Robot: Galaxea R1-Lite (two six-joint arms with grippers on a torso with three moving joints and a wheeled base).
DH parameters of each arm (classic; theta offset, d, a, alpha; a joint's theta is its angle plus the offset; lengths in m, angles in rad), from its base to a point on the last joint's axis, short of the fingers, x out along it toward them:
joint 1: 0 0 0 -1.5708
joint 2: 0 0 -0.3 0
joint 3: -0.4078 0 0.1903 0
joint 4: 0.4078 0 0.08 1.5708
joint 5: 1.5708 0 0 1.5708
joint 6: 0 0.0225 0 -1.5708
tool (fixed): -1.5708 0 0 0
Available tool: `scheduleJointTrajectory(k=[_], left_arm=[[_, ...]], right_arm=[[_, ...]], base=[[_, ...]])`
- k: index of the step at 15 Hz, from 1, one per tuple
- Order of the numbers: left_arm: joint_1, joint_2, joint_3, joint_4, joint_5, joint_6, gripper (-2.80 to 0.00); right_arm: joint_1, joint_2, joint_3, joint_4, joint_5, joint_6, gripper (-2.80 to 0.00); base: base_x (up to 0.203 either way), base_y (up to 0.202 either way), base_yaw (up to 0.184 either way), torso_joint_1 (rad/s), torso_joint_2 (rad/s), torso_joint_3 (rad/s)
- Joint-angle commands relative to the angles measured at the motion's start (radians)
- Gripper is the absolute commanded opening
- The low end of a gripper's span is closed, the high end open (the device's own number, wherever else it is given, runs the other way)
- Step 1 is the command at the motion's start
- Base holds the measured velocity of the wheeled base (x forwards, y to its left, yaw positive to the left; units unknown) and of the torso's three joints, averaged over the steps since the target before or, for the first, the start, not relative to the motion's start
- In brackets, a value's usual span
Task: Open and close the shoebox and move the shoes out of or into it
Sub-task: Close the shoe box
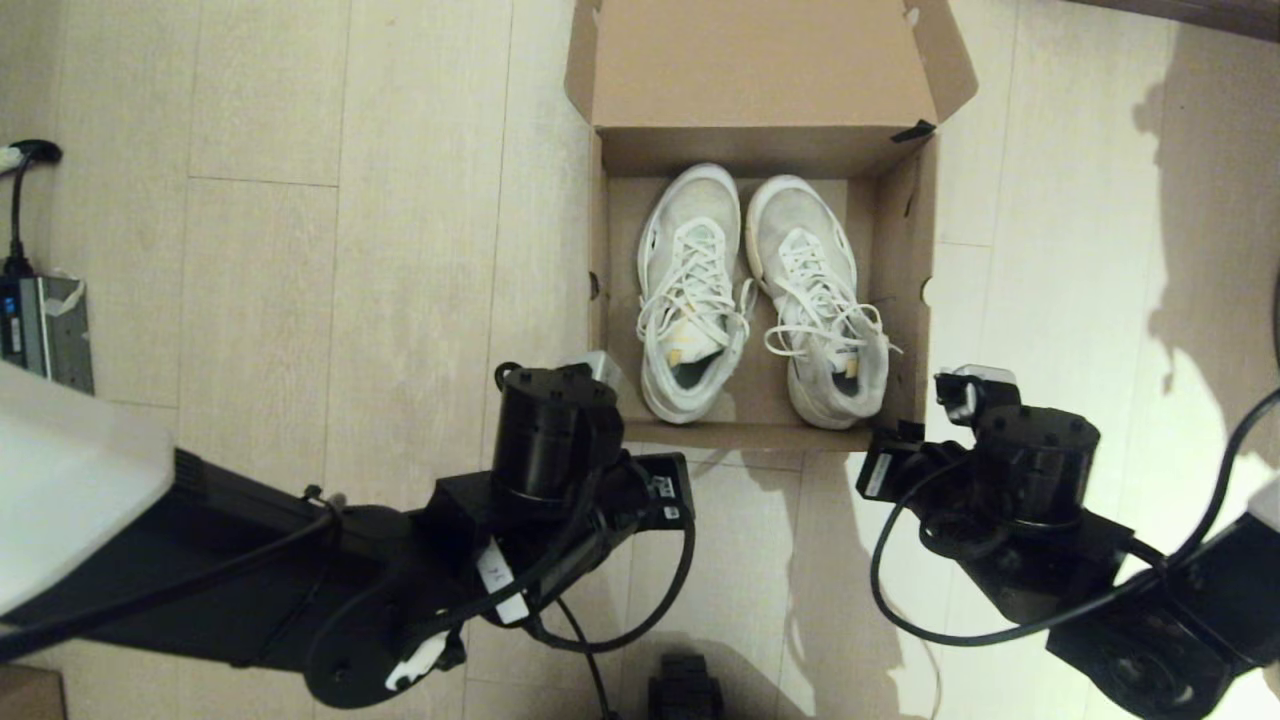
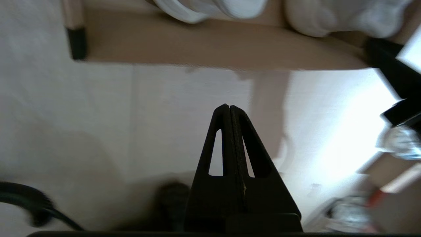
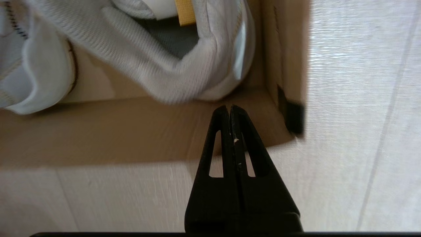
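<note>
The brown shoebox point(image 1: 908, 250) stands open on the floor, its lid point(image 1: 750, 60) folded back on the far side. The two white shoes lie side by side in it, toes away from me: the left shoe point(image 1: 690, 290) and the right shoe point(image 1: 820, 300). My left gripper point(image 2: 229, 106) is shut and empty, over the floor just short of the box's near wall point(image 2: 213, 49). The right gripper point(image 3: 229, 107) is also shut and empty, by the near wall point(image 3: 115, 131) close to its taped corner point(image 3: 293, 117), behind a shoe's heel point(image 3: 184, 72).
Pale wood-plank floor point(image 1: 300, 250) surrounds the box. A power strip with a cable point(image 1: 45, 330) lies at the far left, above a white surface point(image 1: 70, 470). A dark part of the base point(image 1: 685, 690) shows at the bottom.
</note>
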Motion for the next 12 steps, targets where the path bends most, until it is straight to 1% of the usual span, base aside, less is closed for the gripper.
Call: scheduleJointTrajectory(k=[1, 2, 3, 5, 7, 9, 12], left_arm=[[0.016, 0.027, -0.004, -0.006, 0.031, 0.076, -2.80], [0.026, 0.036, -0.009, -0.014, 0.053, 0.133, -2.80], [0.030, 0.035, -0.019, -0.049, 0.064, 0.178, -2.80], [0.030, -0.002, -0.033, -0.054, 0.075, 0.198, -2.80], [0.037, -0.030, -0.051, -0.047, 0.122, 0.213, -2.80], [0.064, 0.002, -0.058, -0.046, 0.126, 0.221, -2.80], [0.081, 0.095, -0.062, -0.057, 0.120, 0.234, -2.80]], right_arm=[[-0.002, 0.074, -0.033, -0.004, -0.002, 0.001, -2.80], [-0.002, 0.087, -0.046, -0.004, -0.002, -0.001, -2.80], [-0.002, 0.089, -0.048, -0.004, -0.001, -0.003, -2.80], [-0.004, 0.090, -0.042, -0.004, -0.002, -0.008, -2.80], [-0.004, 0.090, -0.037, -0.004, -0.002, -0.008, -2.80], [-0.004, 0.090, -0.035, -0.004, -0.002, -0.008, -2.80], [-0.005, 0.089, -0.026, -0.004, -0.002, -0.008, -2.80]], base=[[0.000, 0.000, 0.000, 0.000, 0.00, 0.000], [0.000, 0.000, 0.000, 0.000, 0.00, 0.000], [0.000, 0.000, 0.000, 0.000, 0.00, 0.000], [0.000, 0.000, 0.000, 0.000, 0.00, 0.000], [0.000, 0.000, 0.000, 0.000, 0.00, 0.000], [0.000, 0.000, 0.000, 0.000, 0.00, 0.000], [0.000, 0.000, 0.000, 0.000, 0.00, 0.000]])
